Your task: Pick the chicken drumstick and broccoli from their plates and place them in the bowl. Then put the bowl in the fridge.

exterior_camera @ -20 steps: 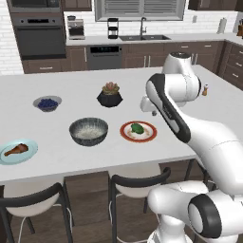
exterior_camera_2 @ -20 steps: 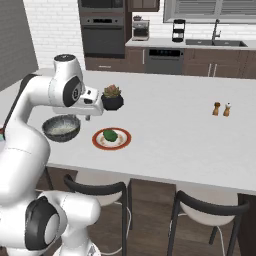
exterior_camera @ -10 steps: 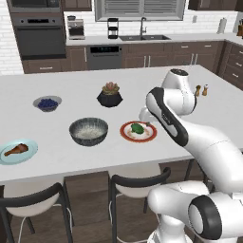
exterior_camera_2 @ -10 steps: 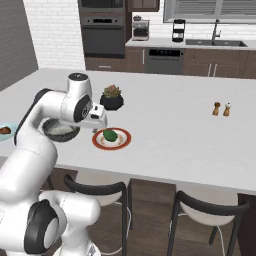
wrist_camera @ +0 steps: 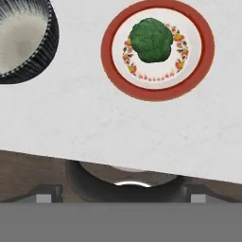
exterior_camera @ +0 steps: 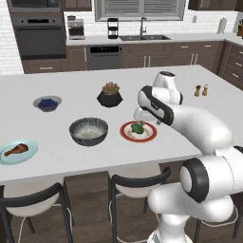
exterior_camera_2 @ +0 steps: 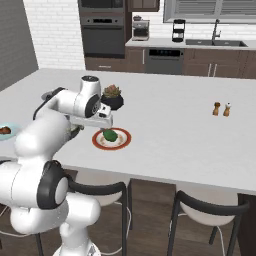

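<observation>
We hover the gripper (exterior_camera: 139, 115) short of the broccoli (exterior_camera: 137, 128) on its red-rimmed plate (exterior_camera: 150, 136), jaws spread wide, nothing held. The broccoli pick looks in hand; next we must move over the broccoli, descend and close. The bowl (exterior_camera: 88, 131) waits just beside the plate.

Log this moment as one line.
gripper: open, empty, short of broccoli | broccoli: on red-rimmed plate | drumstick: on blue plate | bowl: empty

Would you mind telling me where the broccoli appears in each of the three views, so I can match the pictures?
Left base view: the broccoli sits just right of centre, on the red-rimmed plate.
Right base view: left of centre, just below the arm's hand.
Hand view: upper right, in the middle of the same plate.
Shared landmark: the red-rimmed plate under it, with the bowl beside it.
</observation>
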Controlling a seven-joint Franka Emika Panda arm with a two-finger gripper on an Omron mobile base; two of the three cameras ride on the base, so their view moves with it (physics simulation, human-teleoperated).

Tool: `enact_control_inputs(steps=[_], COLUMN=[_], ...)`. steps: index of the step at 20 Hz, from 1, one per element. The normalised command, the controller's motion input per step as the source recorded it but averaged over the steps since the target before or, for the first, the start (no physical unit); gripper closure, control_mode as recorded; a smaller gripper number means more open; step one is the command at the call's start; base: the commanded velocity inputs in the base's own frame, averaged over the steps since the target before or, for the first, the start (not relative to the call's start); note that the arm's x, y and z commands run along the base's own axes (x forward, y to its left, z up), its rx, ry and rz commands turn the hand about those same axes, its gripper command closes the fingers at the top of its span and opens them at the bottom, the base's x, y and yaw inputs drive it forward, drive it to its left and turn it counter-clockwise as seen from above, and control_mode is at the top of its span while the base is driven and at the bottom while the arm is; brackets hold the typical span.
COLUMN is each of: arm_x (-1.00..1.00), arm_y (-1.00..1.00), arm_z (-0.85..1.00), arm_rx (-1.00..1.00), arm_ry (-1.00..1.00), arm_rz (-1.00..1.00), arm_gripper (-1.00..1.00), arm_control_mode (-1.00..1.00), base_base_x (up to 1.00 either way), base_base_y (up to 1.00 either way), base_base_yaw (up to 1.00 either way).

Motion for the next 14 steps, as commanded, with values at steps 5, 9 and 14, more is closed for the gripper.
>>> enact_control_inputs(steps=[5,9,14], arm_x=[0.53,0.48,0.37], arm_y=[0.0,0.0,0.0], arm_z=[-0.35,-0.47,-0.31], arm_rx=[-0.02,-0.05,-0.03], arm_ry=[0.08,0.09,0.02], arm_rz=[0.0,0.0,0.0], arm_gripper=[-1.0,-1.0,-1.0], arm_control_mode=[-1.0,-1.0,-1.0], base_base_x=[0.0,0.0,0.0], base_base_y=[0.0,0.0,0.0], base_base_yaw=[0.0,0.0,0.0])
